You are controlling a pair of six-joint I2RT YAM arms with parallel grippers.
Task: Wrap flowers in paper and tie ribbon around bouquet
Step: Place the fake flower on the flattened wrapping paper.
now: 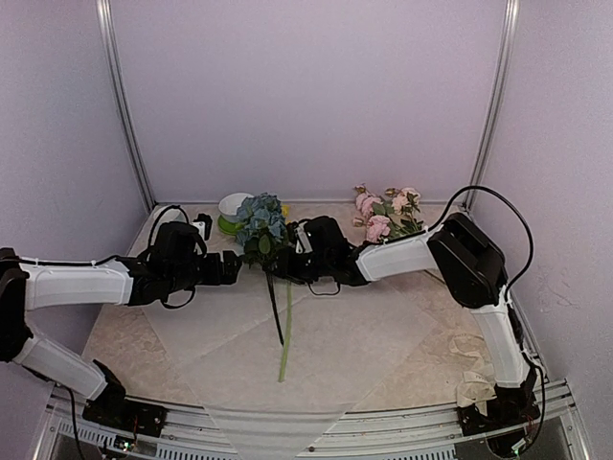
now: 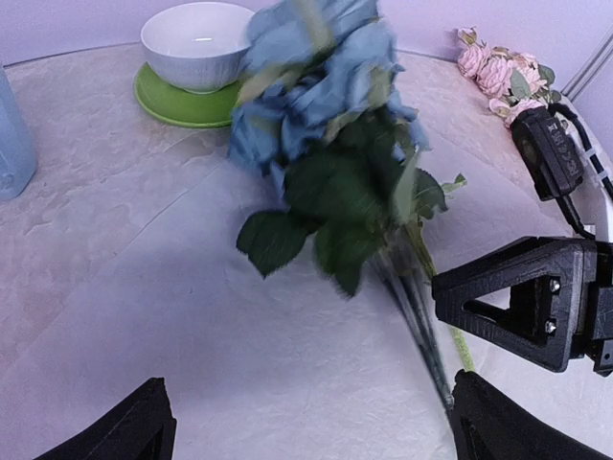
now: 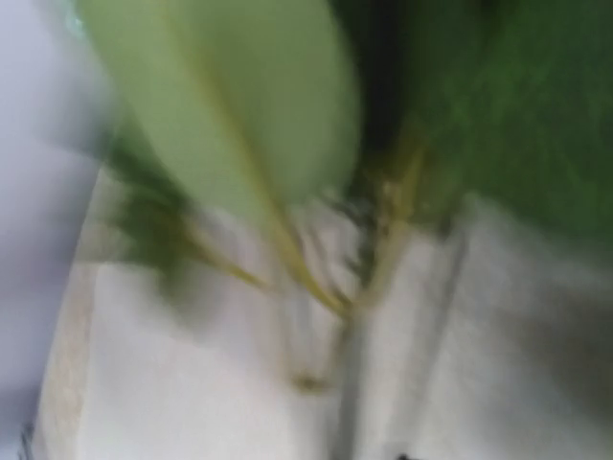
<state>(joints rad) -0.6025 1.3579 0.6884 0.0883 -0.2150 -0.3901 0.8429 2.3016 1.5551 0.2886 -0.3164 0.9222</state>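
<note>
The left hand stands wide open, its two dark fingers spread far apart with nothing between them, low over the paper, the big translucent white sheet spread on the worktop under both hands. Just ahead of it, in the gap between the two hands, is the blue hydrangea head of the flowers, with dark green leaves bunched below the petals. The right hand faces the left one across that bunch and sits right at the top of the stalks, which run from it back toward the arm bases and lie on the sheet. I cannot tell whether this hand is closed on them or apart: its own camera gives only a blur of green leaf and thin stems. Beyond the right hand, well apart, the pink blooms lie on the worktop. Beyond the left hand, a white bowl stands on a green plate. The ribbon lies crumpled far behind the right hand, near that arm's base.
</note>
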